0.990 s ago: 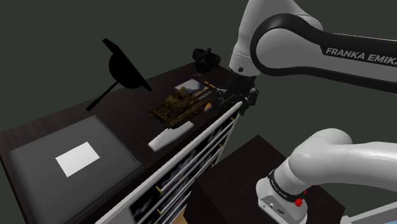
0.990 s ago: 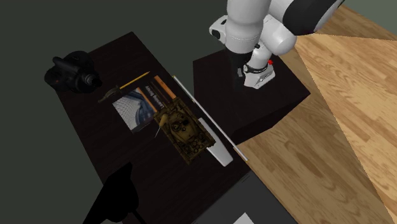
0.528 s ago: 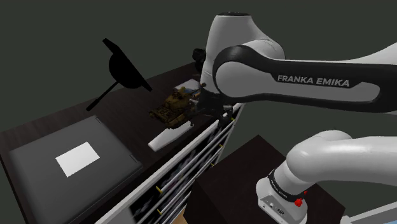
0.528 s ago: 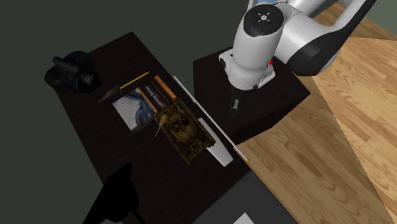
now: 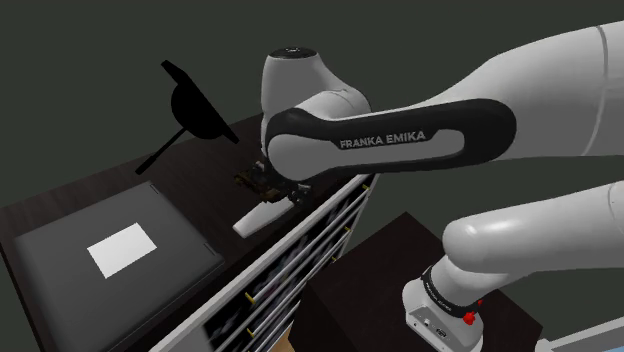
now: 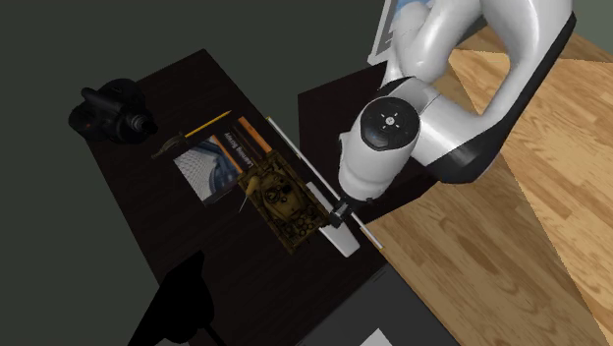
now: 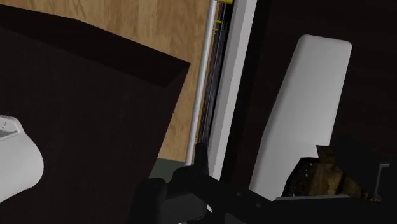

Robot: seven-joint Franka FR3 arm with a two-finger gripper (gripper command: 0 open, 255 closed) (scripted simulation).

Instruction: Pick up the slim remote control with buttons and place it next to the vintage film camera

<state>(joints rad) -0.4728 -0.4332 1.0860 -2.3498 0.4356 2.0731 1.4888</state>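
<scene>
At the tabletop's (image 6: 167, 231) edge nearest the stand, the slim white remote control (image 6: 342, 240) lies flat, just beside a brown tank model (image 6: 285, 201). The claw (image 6: 339, 211) hangs close over the remote; whether it is released or clenched cannot be told. The vintage film camera (image 6: 113, 110) sits well apart at the far corner.

1. The tank model (image 6: 285, 201) lies just beside the white remote (image 6: 342, 239), closing off its long side on the second exterior view's left.
2. The remote's other long side runs along the table (image 6: 187, 84) edge, beside a white rail (image 7: 236, 76).
3. Bare table lies around the film camera (image 6: 110, 110); a book (image 6: 201, 162) and a pencil (image 6: 208, 124) lie near.
</scene>
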